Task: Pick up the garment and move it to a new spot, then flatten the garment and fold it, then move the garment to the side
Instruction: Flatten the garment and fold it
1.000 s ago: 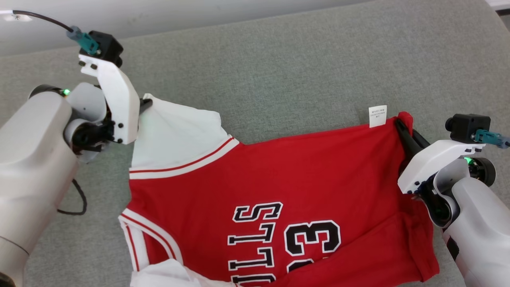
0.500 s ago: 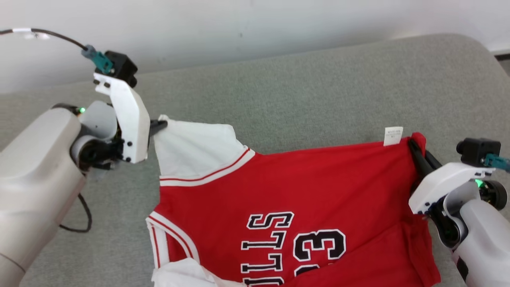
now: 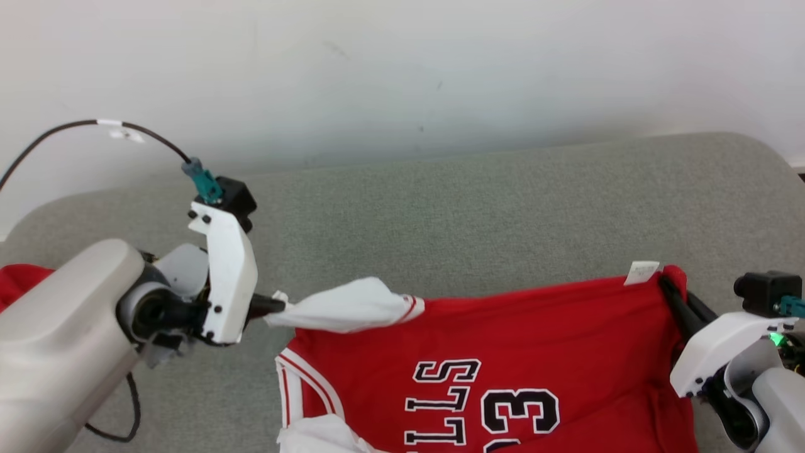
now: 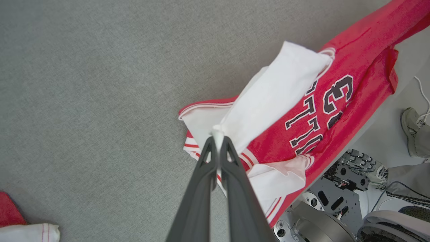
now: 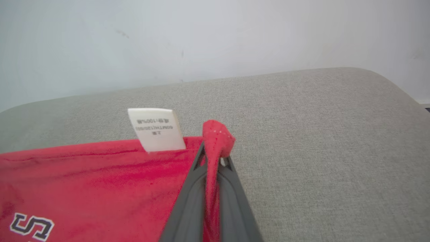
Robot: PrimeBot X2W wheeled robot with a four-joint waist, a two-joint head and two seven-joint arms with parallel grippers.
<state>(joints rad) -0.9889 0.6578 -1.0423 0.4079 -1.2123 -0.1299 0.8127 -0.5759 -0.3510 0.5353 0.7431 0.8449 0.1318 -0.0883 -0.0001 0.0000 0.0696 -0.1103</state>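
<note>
Red jersey cloth with white sleeves and black-and-white lettering makes up the garment (image 3: 534,333), which is stretched between the two arms over the near right part of the grey fabric-covered table (image 3: 478,207). The left gripper (image 3: 277,306) has its fingers (image 4: 201,188) pressed together on the tip of one white sleeve (image 3: 346,306), drawing it out to the left into a taut, narrow wedge. In the left wrist view the sleeve end pokes up between the two dark tips. The rest of the garment trails away from them toward the table's near edge, with a second white sleeve bunched beneath. The right gripper (image 3: 666,286) pinches the far right corner of the red cloth. In the right wrist view a small fold of red stands up above the closed fingers (image 5: 188,205) and the fabric runs down between them. A white label (image 3: 641,272) sticks up from the garment's far edge, just left of that corner. That far edge runs nearly straight from one grip to the other. The lettering faces up, its letters turned on their side. At the left edge of the table lies another red cloth (image 3: 19,280), well apart from the garment. A pale wall (image 3: 402,75) rises behind the table. In the left wrist view a person's shoe (image 4: 411,126) rests on the floor beyond the table's near edge.
</note>
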